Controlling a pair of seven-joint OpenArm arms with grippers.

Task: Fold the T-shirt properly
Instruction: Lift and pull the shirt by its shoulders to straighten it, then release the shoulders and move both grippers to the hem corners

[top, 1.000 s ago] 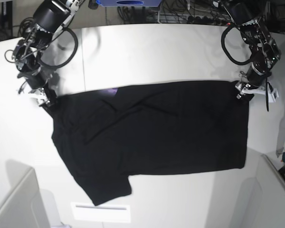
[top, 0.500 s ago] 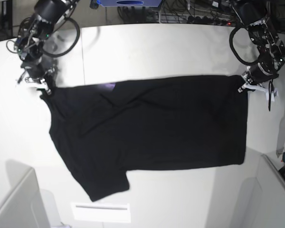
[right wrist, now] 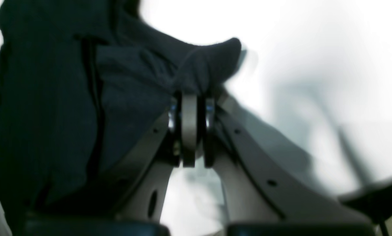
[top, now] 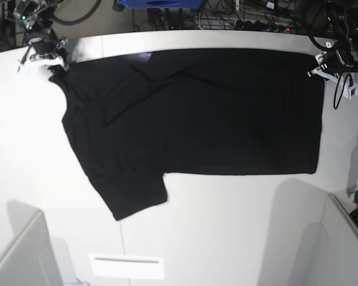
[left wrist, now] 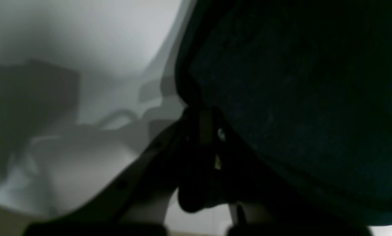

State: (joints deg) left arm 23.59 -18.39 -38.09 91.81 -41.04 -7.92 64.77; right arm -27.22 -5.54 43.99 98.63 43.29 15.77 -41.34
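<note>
A robotics laboratory workspace is shown: a wide white table [top: 215, 226] is flanked by two black robot arms mounted at its far corners, while tangled cables and a power strip [top: 259, 22] are seen along the back edge. Grey partition panels [top: 18, 256] are set at the near corners.
</note>
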